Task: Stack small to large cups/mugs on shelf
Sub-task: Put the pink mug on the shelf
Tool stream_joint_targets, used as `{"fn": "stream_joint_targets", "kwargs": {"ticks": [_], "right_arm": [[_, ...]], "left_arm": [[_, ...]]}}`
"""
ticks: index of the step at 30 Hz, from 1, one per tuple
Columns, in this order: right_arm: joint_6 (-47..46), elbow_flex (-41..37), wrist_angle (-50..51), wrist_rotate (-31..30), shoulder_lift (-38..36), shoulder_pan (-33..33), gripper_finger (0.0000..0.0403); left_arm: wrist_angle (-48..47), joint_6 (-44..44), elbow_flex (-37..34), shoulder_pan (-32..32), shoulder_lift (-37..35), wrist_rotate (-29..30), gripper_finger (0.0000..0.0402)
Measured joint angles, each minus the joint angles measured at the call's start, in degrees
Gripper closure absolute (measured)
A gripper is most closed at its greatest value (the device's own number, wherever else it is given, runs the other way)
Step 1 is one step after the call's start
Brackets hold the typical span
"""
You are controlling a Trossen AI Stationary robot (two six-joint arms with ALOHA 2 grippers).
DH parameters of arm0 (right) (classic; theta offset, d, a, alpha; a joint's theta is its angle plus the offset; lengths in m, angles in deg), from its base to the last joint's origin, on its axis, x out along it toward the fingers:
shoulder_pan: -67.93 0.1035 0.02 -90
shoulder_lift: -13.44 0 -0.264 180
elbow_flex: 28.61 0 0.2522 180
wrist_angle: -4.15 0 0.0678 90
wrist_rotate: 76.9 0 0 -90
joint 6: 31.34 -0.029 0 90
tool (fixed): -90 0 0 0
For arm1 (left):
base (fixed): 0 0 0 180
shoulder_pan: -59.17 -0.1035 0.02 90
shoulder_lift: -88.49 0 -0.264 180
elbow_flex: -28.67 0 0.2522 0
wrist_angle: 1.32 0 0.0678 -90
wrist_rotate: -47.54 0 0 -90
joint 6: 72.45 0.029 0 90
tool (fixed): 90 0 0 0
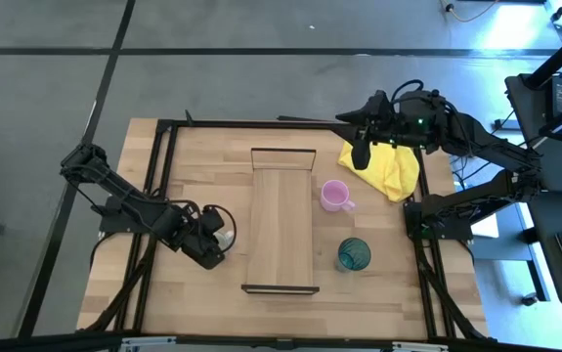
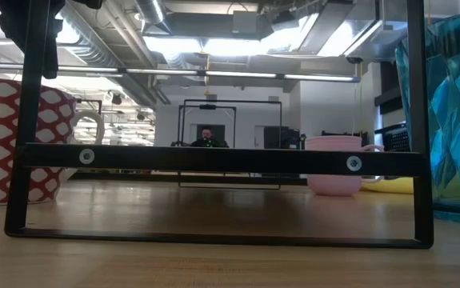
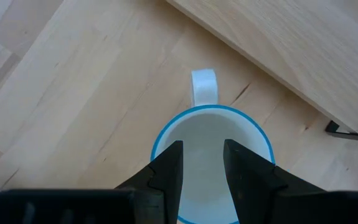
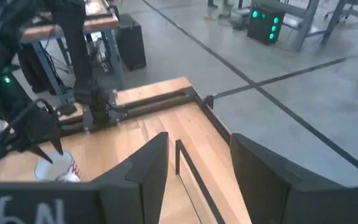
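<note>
The left tool hangs right over the white mug near the desk's left edge, fingers narrowly parted, still above the blue rim, gripping nothing yet. This looks like the pickup step; next it likely must lower, close on the wall and lift. The shelf is bare; the teal cup and pink mug stand right of it. Farther back, the right tool moves, part open, by the yellow cloth.

We logged: pink mug; teal translucent cup; mug w/ red-and-white lattice pattern, white inside, blue rim; light-wood shelf w/ dark end frames; yellow cloth; dark grippers, both arms.
</note>
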Motion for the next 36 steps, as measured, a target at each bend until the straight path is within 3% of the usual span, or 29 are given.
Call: {"fn": "stream_joint_targets", "kwargs": {"ticks": [6, 10, 14, 19, 22, 26, 29, 31, 33, 36], "right_arm": [[-2.9, -0.6, 12.4, -0.6, 0.0, 0.0, 0.023], [-4.7, -4.2, 14.5, -1.2, 0.2, 0.0, 0.023], [-8.8, -9.1, -0.8, 7.5, 0.2, 1.6, 0.023], [-9.3, -13.6, -19.7, 11.2, 0.7, 2.7, 0.023], [-13.8, -13.8, -28.2, 22.0, 2.3, -3.1, 0.023], [-29.0, -11.3, -45.6, 48.5, 6.8, -12.8, 0.023], [-39.8, -7.5, -55.1, 58.4, 10.6, -18.5, 0.023], [-40.4, -3.8, -50.8, 60.0, 12.1, -21.6, 0.023], [-34.4, 0.0, -38.2, 59.8, 12.7, -24.6, 0.023], [-16.2, 6.9, -10.0, 49.7, 12.8, -28.9, 0.023]], "left_arm": [[1.9, 0.0, 0.0, 0.0, 0.0, 0.1, 0.0292], [4.7, -0.1, 0.0, -0.3, 0.0, 0.9, 0.0292], [9.3, -1.1, 0.0, -2.0, 0.0, 0.9, 0.0292], [15.3, 4.0, 0.0, -5.0, 0.0, -1.5, 0.0295], [15.5, 7.7, 0.0, -6.9, -0.3, -5.8, 0.0296], [15.2, 12.4, 0.0, -9.2, -3.0, -8.5, 0.0296], [14.3, 15.3, 0.0, -11.3, -6.6, -8.2, 0.0296], [13.0, 16.7, 0.0, -12.7, -9.8, -6.8, 0.0296], [11.3, 17.6, 0.0, -14.0, -13.0, -4.9, 0.0296], [8.0, 18.8, 0.0, -15.6, -18.2, -2.0, 0.0296]]}}
